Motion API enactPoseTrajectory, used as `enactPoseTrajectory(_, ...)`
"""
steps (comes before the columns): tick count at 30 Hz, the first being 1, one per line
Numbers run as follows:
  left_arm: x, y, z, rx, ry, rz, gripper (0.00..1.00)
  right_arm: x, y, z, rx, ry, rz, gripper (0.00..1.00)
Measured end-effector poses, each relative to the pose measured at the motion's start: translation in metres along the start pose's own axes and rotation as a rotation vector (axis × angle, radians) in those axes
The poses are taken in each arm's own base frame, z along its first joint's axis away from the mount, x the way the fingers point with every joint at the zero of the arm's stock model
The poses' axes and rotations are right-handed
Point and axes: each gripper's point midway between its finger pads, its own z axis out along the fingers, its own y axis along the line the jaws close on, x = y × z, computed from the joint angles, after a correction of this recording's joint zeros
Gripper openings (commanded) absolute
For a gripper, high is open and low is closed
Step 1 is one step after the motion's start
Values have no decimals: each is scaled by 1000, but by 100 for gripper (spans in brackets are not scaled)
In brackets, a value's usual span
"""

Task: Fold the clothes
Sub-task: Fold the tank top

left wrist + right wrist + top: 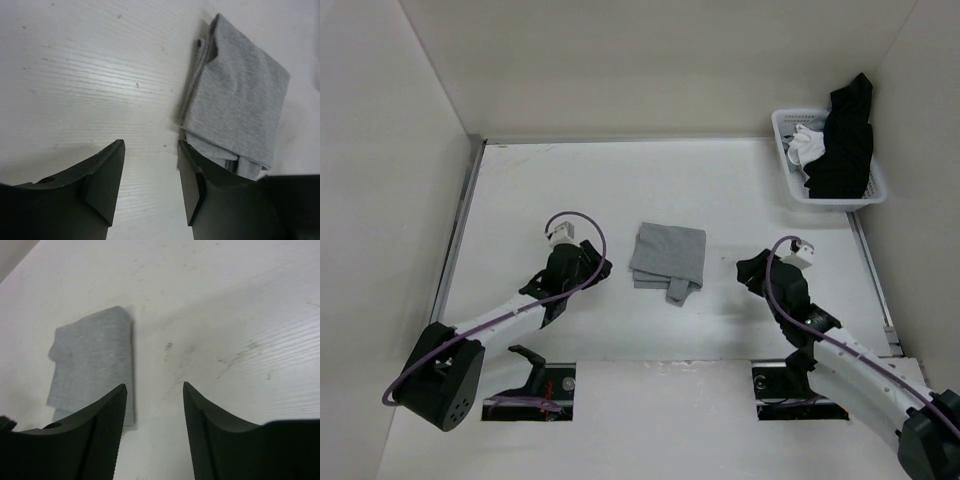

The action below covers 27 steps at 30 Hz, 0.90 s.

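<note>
Grey heather knit top (668,258): folded on white bench (720,190); likely light, limp.
Grasp point: pinch stacked edge.
Left end effector (150,147), right end effector (154,390): jaws apart, empty.

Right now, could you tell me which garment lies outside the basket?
The grey top, folded on the table; the black garment and white garment sit in the basket.

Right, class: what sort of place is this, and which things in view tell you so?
Probably a robotics lab test cell, not a home: plain white walls box in a white table, a left arm and a right arm are mounted at its near edge, and a folded grey top lies between them.
</note>
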Motion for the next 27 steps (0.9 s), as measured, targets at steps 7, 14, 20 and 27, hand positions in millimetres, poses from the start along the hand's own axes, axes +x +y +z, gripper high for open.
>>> enactPoseTrajectory(7, 6, 12, 14, -68, 41, 34, 48, -2, -37, 12, 83, -60, 58, 59)
enactPoseTrajectory(14, -2, 1, 18, -45, 29, 59, 47, -15, -27, 8, 21, -120, 91, 61)
enactPoseTrajectory(20, -2, -8, 28, -29, 47, 78, 47, -14, -27, 10, 22, -118, 90, 54)
enactPoseTrajectory(27, 4, -16, 33, -7, 78, 108, 50, -7, -31, 13, 39, -96, 77, 36)
